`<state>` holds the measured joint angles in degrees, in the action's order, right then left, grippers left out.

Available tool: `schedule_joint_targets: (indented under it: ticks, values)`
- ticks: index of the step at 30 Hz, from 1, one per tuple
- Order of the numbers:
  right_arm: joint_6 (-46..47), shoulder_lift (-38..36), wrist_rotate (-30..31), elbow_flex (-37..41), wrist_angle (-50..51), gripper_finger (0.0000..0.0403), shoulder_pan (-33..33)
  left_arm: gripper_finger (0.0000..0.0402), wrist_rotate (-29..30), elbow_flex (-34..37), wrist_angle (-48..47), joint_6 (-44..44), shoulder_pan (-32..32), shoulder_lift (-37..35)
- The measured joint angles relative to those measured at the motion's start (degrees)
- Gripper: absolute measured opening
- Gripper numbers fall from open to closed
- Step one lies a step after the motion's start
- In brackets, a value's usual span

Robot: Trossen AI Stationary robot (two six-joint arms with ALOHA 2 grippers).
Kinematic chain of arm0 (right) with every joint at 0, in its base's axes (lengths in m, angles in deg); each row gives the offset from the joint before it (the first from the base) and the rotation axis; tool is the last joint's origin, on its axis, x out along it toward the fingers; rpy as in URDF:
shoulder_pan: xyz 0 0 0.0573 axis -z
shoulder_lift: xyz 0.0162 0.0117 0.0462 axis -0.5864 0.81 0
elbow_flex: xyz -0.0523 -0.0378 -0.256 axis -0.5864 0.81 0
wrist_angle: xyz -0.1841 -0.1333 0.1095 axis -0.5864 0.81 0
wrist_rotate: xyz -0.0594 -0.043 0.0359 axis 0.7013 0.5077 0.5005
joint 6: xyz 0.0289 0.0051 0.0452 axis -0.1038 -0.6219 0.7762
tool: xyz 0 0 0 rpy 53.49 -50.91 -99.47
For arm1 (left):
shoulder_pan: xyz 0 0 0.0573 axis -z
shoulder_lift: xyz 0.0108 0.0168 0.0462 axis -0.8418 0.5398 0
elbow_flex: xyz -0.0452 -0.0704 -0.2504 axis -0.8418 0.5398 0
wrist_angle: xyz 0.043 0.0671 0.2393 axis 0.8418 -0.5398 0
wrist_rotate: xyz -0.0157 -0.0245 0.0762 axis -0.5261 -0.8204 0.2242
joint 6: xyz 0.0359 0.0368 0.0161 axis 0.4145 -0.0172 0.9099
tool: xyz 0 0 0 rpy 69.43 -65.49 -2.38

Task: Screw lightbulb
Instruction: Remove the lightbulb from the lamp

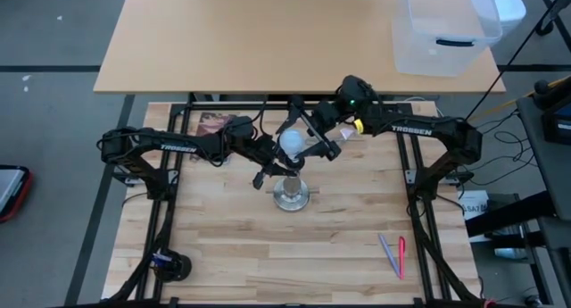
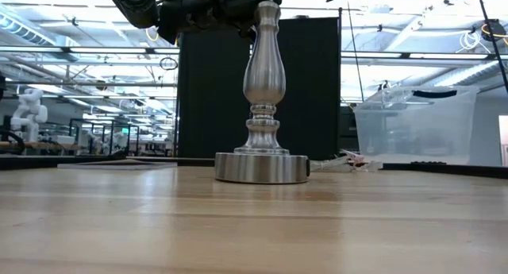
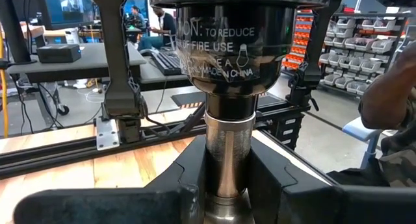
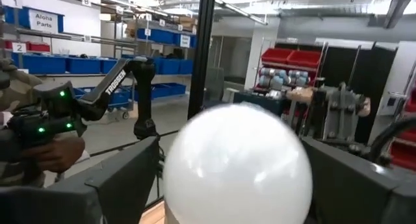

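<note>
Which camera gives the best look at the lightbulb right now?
The right wrist view: the lightbulb's frosted white globe fills the frame between the right end effector's fingers. The high view shows it only as a small white ball above the stand. The low and left wrist views show the stand, not the bulb.

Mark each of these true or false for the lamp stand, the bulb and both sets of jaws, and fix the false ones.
1. The left gripper has its jaws closed around the stand's neck, below the dark socket. True.
2. The lightbulb lies on the table beside the stand. False: it is up at the stand's top, between the right gripper's jaws.
3. The silvery stand is tipped over. False: it stands upright on its round base.
4. A clear bin sits on the far tabletop. True.
5. Pens lie near the right arm's side of the table. True.
</note>
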<state>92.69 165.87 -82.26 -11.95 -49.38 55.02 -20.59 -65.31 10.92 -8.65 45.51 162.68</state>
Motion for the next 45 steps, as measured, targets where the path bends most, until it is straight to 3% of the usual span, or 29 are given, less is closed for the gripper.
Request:
schedule_joint_targets:
  ticks: [19,32,45]
  values:
    - [1.22,-0.9,-0.7,0.07,4.21,0.0361,0.0,0.0072,0.16,0.02,0.43,-0.11,-0.02,0.02]
    - [0.41,-0.85,1.7,0.17,6.82,0.0259,-0.07,0.0072,0.3,0.05,0.45,-0.11,-0.06,0.02]
    - [-1.21,-0.79,1.82,0.17,4.92,0.0258,-1.2,0.0072,0.24,0.07,0.46,-0.16,-0.04,0.02]
